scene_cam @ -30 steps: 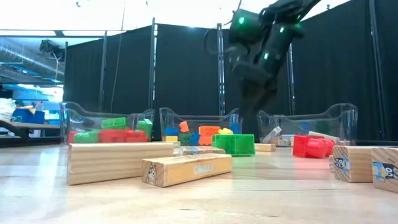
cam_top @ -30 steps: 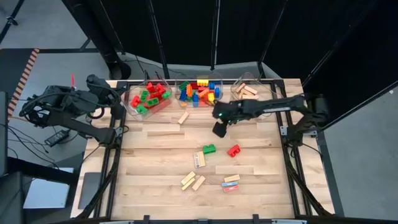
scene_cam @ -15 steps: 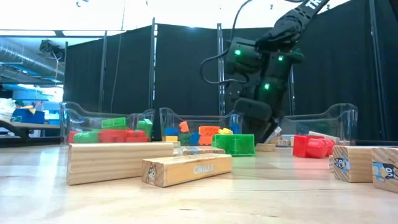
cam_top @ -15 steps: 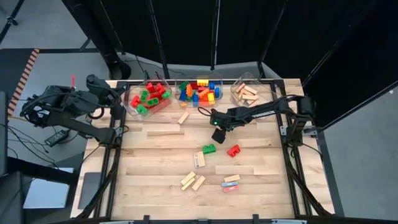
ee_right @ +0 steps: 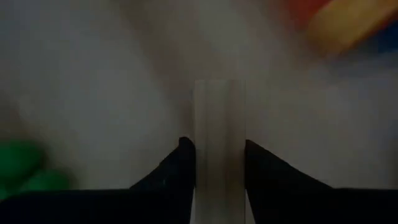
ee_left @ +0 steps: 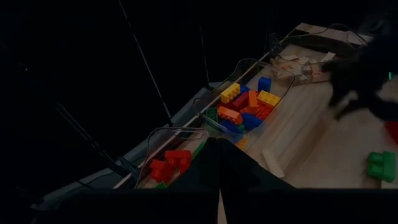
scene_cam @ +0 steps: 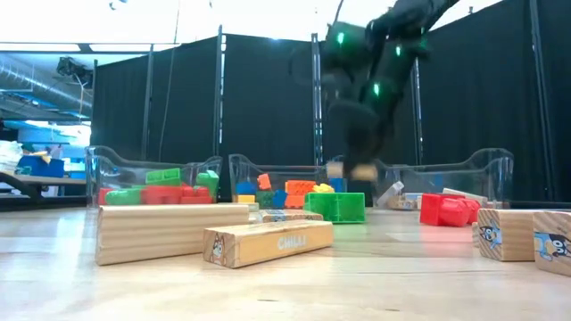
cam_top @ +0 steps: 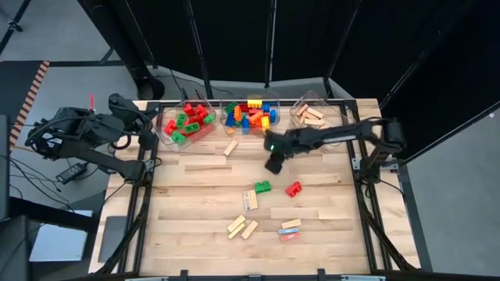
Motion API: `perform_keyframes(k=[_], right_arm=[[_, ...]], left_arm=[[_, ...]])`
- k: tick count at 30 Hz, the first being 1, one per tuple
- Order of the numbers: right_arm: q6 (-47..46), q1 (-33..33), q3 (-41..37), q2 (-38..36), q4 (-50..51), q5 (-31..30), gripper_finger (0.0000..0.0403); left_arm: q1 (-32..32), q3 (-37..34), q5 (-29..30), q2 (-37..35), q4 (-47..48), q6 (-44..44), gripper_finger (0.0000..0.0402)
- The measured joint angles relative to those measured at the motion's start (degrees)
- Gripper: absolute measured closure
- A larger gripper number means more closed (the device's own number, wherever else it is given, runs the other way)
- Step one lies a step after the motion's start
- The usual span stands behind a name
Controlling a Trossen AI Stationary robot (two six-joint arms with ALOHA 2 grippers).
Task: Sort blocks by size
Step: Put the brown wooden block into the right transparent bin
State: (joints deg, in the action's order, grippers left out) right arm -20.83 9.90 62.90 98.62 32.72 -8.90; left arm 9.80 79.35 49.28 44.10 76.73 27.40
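Over the table's far middle, my right gripper (cam_top: 275,161) hangs off the surface w/ its two fingers (ee_right: 180,168) pinching a small tan wooden bar (ee_right: 218,143) between them; from the low cam the bar (scene_cam: 350,170) shows as a pale piece held in the air under the dark wrist, in front of the bins. Right arm reaches in from the table's right edge. My left gripper (ee_left: 219,186) is parked off the table's far left corner, fingers pressed together, holding nothing. Along the far edge sit three clear bins: left bin (cam_top: 162,129) w/ red and green bricks, middle bin (cam_top: 227,106) w/ mixed blue, orange, yellow and red bricks, right bin (cam_top: 295,112) w/ tan bars. Loose on the wood: one tan bar (cam_top: 230,147) just in front of the middle bin, a green brick (cam_top: 262,187) and a red brick (cam_top: 293,188) near each other below the right gripper, a bar (cam_top: 250,200) beside the green brick, two bars (cam_top: 242,227) side by side nearer me, and two more stacked-looking pieces (cam_top: 290,229) to their right, toward the table's near edge.
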Motion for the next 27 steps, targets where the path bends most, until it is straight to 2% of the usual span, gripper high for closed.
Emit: perform_keyframes(k=[4,9,11,14,19,24,27], right_arm=[[2.88,3.04,2.19,-7.31,2.93,-7.48,0.0285],[-0.4,10.03,2.43,-18.83,9.33,-21.14,0.0285],[-0.42,13.01,1.39,-21.96,9.93,-23.52,0.0285],[-0.38,16.9,-0.75,-23.93,10.08,-23.46,0.0285],[-2.02,22.73,-5.97,-23.17,11.67,-25.19,0.0276],[-0.95,26.59,-8.43,-22.74,9.58,-15.13,0.0185],[-0.65,27.1,-8.23,-22.77,8.96,-13.26,0.0143]], left_arm=[[0.01,0.0,0.0,0.0,-0.04,0.0,0.0397],[0.0,0.0,0.0,0.0,-0.07,-0.04,0.0397],[0.01,0.0,0.0,0.0,-0.07,-0.04,0.0397],[0.02,0.0,0.0,0.0,-0.07,-0.08,0.0397],[0.01,0.0,0.0,0.0,-0.09,0.12,0.0397],[0.0,0.0,0.0,0.0,-0.1,0.26,0.0397],[0.02,0.0,0.0,0.0,-0.1,0.28,0.0397]])
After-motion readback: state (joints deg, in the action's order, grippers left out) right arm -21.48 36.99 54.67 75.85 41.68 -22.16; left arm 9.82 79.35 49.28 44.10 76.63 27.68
